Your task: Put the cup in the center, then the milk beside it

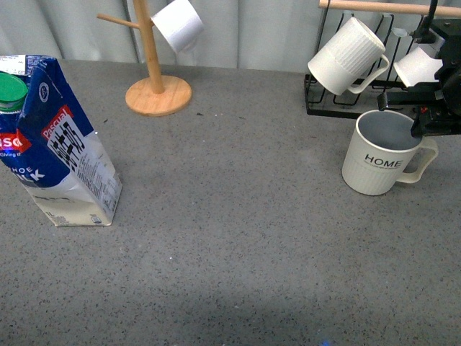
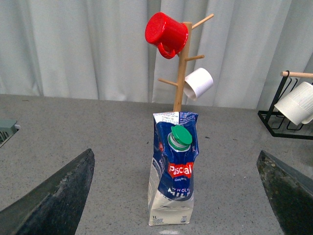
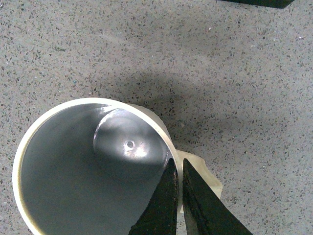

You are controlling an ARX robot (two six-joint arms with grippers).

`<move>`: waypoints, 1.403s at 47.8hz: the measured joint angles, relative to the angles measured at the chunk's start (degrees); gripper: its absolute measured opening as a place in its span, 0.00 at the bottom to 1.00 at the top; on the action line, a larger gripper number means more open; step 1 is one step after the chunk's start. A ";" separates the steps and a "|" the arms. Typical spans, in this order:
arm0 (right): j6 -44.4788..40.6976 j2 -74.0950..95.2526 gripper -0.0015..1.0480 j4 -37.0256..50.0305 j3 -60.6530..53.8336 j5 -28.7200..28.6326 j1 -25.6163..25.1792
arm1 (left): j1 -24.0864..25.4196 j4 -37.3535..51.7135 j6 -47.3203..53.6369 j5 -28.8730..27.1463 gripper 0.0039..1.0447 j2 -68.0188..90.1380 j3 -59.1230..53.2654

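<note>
A mock-up kitchen corner, lab-like rather than lived-in — a grey speckled countertop (image 1: 238, 252) backed by a pale pleated curtain (image 2: 73, 49), with a wooden mug tree (image 1: 158, 96) and a black wire mug rack (image 1: 331, 112).

Carton (image 1: 61, 144) far left on table (image 1: 238, 245); mug tree (image 1: 158, 95) behind it, to its right. Cup (image 1: 378, 162) far right; rack (image 1: 337, 112) just behind it.

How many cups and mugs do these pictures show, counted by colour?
Cream ribbed ceramic "HOME" mug: 1
White ceramic mugs on the black wire rack: 2
Small plain white cup on the wooden tree: 1
Glossy red mug atop that tree: 1
Total: 5
</note>
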 joint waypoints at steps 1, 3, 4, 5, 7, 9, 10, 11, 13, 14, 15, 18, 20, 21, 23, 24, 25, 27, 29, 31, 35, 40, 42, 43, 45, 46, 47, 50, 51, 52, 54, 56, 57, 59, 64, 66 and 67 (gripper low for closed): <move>0.00 0.00 0.01 0.00 0.02 0.00 0.02 | 0.00 0.00 0.00 0.00 0.94 0.00 0.00; 0.00 0.00 0.01 -0.02 0.07 -0.02 0.02 | 0.00 0.00 -0.02 0.00 0.94 0.00 0.00; -0.04 -0.02 0.01 -0.04 0.07 -0.02 0.02 | 0.00 0.00 0.00 0.00 0.94 0.00 0.00; -0.04 -0.02 0.01 -0.07 0.07 -0.02 0.04 | 0.00 0.00 0.00 0.00 0.94 0.00 0.00; -0.02 -0.07 0.01 -0.15 0.07 -0.07 0.09 | 0.00 0.00 -0.02 0.00 0.94 0.00 0.00; -0.02 -0.31 0.01 -0.28 0.07 -0.52 0.24 | 0.00 0.00 0.00 0.00 0.94 0.00 0.00; -0.02 -0.63 0.01 -0.42 0.00 -1.11 0.44 | 0.00 0.00 -0.02 0.00 0.94 0.00 0.00; -0.02 -0.94 0.01 -0.52 -0.09 -1.66 0.57 | 0.00 0.00 -0.02 0.00 0.94 0.00 0.00; -0.11 -1.81 0.01 -0.57 -0.55 -2.82 0.98 | 0.00 0.00 -0.02 0.00 0.94 0.00 0.00; -0.52 -2.56 0.01 -0.52 -1.07 -3.74 1.42 | 0.00 0.00 -0.02 0.00 0.94 0.00 0.00; -0.63 -3.06 0.01 -0.55 -1.36 -4.35 1.75 | 0.00 0.00 0.00 0.00 0.94 0.00 0.00; -0.85 -4.52 0.01 -0.87 -2.08 -7.48 3.32 | 0.00 0.00 -0.02 0.02 0.94 0.00 0.00; -0.85 -5.07 0.01 -0.96 -2.27 -8.39 4.50 | 0.00 0.00 0.00 0.02 0.94 0.00 0.00; -0.83 -5.25 0.01 -0.96 -2.32 -8.76 5.09 | 0.00 0.00 0.00 0.02 0.94 0.00 0.00; -0.70 -5.46 0.01 -0.96 -2.34 -9.53 6.62 | 0.00 0.00 -0.02 0.00 0.94 0.00 0.00; -0.61 -5.49 0.01 -0.94 -2.34 -9.77 7.19 | 0.00 0.00 -0.02 0.00 0.94 0.00 0.00; -0.46 -5.49 0.01 -0.83 -2.34 -10.16 8.07 | 0.00 0.00 -0.02 0.00 0.94 0.00 0.00; -0.35 -5.49 0.01 -0.68 -2.34 -10.73 8.90 | 0.00 0.00 -0.02 0.00 0.94 0.00 0.00; -0.22 -5.49 0.01 -0.48 -2.34 -11.10 9.66 | 0.00 0.00 -0.02 0.00 0.94 0.00 0.00; -0.15 -5.49 0.01 -0.11 -2.34 -11.87 10.84 | 0.00 0.00 0.00 0.00 0.94 0.00 0.00; -0.07 -5.18 0.01 0.98 -2.34 -13.60 12.31 | 0.00 0.00 -0.02 0.00 0.94 0.00 0.00; 0.50 -3.76 0.01 1.46 -2.19 -13.60 13.42 | 0.00 0.00 -0.02 0.02 0.94 0.00 0.00; 0.68 -3.15 0.01 1.46 -2.16 -13.57 13.70 | 0.00 0.00 -0.02 0.00 0.94 0.00 0.00; 0.72 -2.75 0.01 1.44 -2.14 -13.55 13.90 | 0.00 0.00 0.00 0.00 0.94 0.00 0.00; 1.05 -2.29 0.01 1.40 -2.08 -13.66 14.10 | 0.00 0.00 -0.02 0.00 0.94 0.00 0.00; 1.16 -2.14 0.01 1.40 -2.08 -13.81 14.23 | 0.00 0.00 0.00 0.00 0.94 0.00 0.00; 1.29 -1.95 0.01 1.40 -2.01 -13.99 14.32 | 0.00 0.00 0.00 0.00 0.94 0.00 0.00; 1.57 -1.70 0.01 1.40 -1.97 -14.03 14.56 | 0.00 0.00 -0.02 0.02 0.94 0.00 0.00; 1.60 -1.64 0.01 1.40 -1.92 -14.03 14.64 | 0.00 0.00 -0.02 0.00 0.94 0.00 0.00; 1.62 -1.62 0.01 1.40 -1.92 -14.03 14.69 | 0.00 0.00 0.00 0.02 0.94 0.00 0.00; 1.66 -1.60 0.01 1.40 -1.90 -14.05 14.75 | 0.00 0.00 -0.02 0.02 0.94 0.00 0.00; 1.75 -1.55 0.01 1.40 -1.90 -14.05 14.80 | 0.00 0.00 0.00 0.00 0.94 0.00 0.00; 1.79 -1.55 0.01 1.40 -1.90 -14.05 14.80 | 0.00 0.00 -0.02 0.00 0.94 0.00 0.00; 1.84 -1.55 0.01 1.42 -1.88 -14.01 14.80 | 0.00 0.00 -0.02 0.00 0.94 0.00 0.00; 1.99 -1.53 0.01 1.46 -1.90 -13.99 14.80 | 0.00 0.00 -0.02 0.00 0.94 0.00 0.00; 1.97 -1.53 0.02 1.92 -1.90 -13.90 14.80 | 0.00 0.00 0.00 0.00 0.94 0.00 0.00; 1.97 -1.53 0.06 2.29 -1.90 -13.86 14.80 | 0.00 0.00 0.00 0.00 0.94 0.00 0.00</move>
